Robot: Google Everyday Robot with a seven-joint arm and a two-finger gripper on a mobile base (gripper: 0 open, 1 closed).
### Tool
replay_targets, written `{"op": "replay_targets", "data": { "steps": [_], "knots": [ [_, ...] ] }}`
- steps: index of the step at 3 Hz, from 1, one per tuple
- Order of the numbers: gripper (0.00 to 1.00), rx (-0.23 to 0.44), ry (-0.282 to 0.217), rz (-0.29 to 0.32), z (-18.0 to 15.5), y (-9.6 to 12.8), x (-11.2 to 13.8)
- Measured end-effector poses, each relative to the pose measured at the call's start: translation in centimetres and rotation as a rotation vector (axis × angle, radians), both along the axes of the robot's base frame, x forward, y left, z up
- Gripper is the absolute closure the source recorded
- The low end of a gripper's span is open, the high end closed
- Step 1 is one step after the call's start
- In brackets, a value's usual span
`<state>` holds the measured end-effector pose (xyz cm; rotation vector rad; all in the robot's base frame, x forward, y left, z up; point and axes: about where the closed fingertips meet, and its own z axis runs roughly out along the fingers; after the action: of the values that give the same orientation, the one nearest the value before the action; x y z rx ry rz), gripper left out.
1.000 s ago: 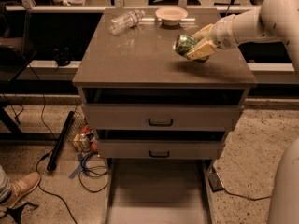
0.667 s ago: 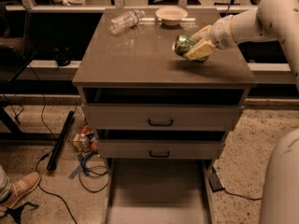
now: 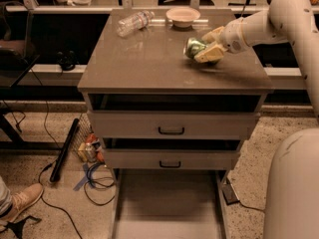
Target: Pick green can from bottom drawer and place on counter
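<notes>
Nudged slightly toward nine o'clock, my pincer (image 3: 204, 50) is letting go of the green can (image 3: 193, 47), tilted low over the counter (image 3: 144, 66) at two o'clock. Placing step, I judge: the letting go is under way.

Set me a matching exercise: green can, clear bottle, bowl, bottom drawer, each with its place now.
Things:
1. small shiny green can
2. clear plastic water bottle
3. pale round bowl
4. deep grey-beige bottom drawer

Places:
A. pulled out towards the camera
B. lying on its side, back left of the glossy grey-brown counter
C. at the pincer's opening fingers over the counter's right side
D. upright, back middle of the counter

Pairs: 1-C, 2-B, 3-D, 4-A
</notes>
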<state>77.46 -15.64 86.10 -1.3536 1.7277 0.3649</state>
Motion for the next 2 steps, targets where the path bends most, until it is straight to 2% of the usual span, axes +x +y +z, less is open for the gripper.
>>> {"op": "replay_targets", "data": {
  "steps": [1,2],
  "knots": [
    [0.00,0.006,0.006,-0.011,-0.1,-0.3,0.3],
    [0.00,0.029,-0.023,-0.078,1.2,-2.9,0.2]
  ]
}}
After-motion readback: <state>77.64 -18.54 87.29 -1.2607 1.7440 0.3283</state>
